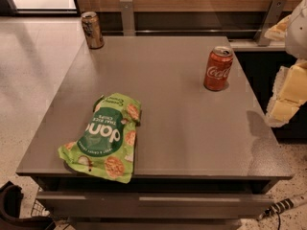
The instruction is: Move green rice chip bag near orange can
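The green rice chip bag (pixel 106 137) lies flat on the grey table (pixel 182 128) near its front left corner, with its lettering upside down to me. The orange can (pixel 218 68) stands upright at the table's right back part, well apart from the bag. My gripper (pixel 287 97) is at the right edge of the view, above the table's right edge, to the right of the orange can and far from the bag. It holds nothing that I can see.
A tan can (pixel 92 30) stands upright at the table's back left corner. A wood-panelled wall with metal brackets (pixel 127 13) runs behind the table. Light floor lies to the left. A striped cable (pixel 283 207) lies on the floor at the lower right.
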Motion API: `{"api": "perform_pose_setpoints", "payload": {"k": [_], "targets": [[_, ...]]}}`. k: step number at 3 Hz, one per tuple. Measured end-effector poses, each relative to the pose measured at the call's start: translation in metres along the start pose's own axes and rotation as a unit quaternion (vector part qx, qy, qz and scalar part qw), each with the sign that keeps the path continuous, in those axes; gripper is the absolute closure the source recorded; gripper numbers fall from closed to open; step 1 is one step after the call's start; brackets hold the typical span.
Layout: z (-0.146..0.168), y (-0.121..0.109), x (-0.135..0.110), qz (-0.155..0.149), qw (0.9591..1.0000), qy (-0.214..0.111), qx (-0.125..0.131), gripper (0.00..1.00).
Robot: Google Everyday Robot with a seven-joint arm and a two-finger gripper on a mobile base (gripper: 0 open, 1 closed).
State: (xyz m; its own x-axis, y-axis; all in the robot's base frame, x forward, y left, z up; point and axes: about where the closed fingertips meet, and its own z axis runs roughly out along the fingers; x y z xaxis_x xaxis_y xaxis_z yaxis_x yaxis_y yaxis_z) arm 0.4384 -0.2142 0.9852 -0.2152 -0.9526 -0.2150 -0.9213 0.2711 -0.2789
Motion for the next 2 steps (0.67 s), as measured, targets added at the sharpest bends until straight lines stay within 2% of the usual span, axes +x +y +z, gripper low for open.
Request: {"api": "perform_pose_setpoints", "payload": {"k": [1,2], "targets": [[0.000,0.000,0.000,0.000,1.0000,0.000,0.000,0.00],[0.018,0.001,-0.024,-0.015,0.9997,-0.004,-0.018,0.00]]}}
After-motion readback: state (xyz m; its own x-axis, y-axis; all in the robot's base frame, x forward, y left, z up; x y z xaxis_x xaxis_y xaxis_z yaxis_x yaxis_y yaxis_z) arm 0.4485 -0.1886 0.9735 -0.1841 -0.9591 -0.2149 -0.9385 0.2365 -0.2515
